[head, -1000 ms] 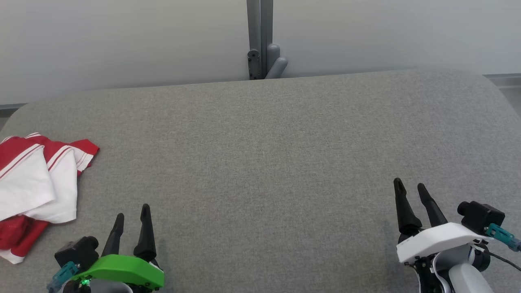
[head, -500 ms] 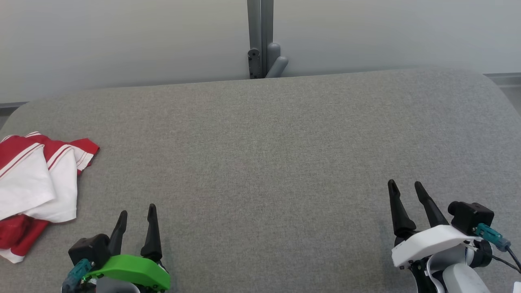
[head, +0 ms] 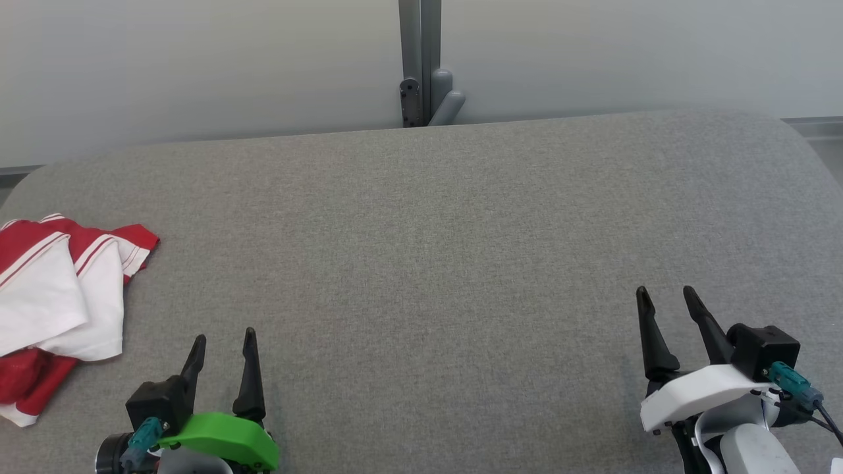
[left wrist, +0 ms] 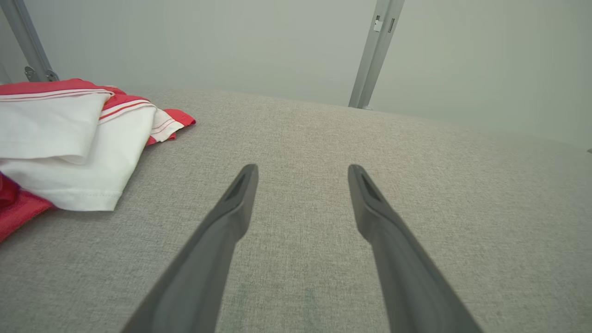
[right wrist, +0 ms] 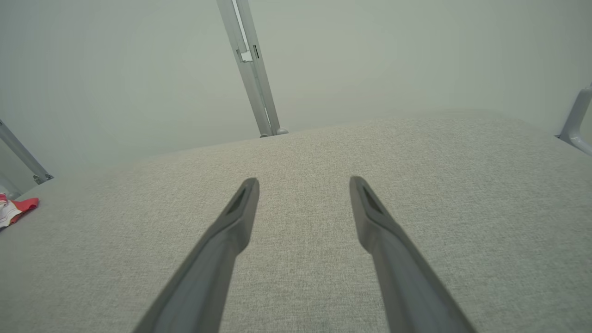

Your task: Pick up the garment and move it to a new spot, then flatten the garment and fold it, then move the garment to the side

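Note:
A red and white garment (head: 56,306) lies crumpled at the left edge of the grey padded table (head: 428,250); the left wrist view has the garment (left wrist: 69,138) at its left, and a corner of the garment (right wrist: 16,208) shows at the far left of the right wrist view. My left gripper (head: 224,337), with the green housing, hovers open at the lower left, a little to the right of the garment and apart from it. My right gripper (head: 665,293), with the white housing, stands open at the lower right, far from the cloth. Nothing is between either pair of fingers.
A grey metal post (head: 421,62) with a bracket rises behind the table's far edge against a pale wall. The table's corners are rounded. A wide stretch of bare grey fabric lies between the two grippers.
The left gripper has drifted slightly right in the head view. The right gripper shifted a little, its fingers turning more upright. The garment has not moved.

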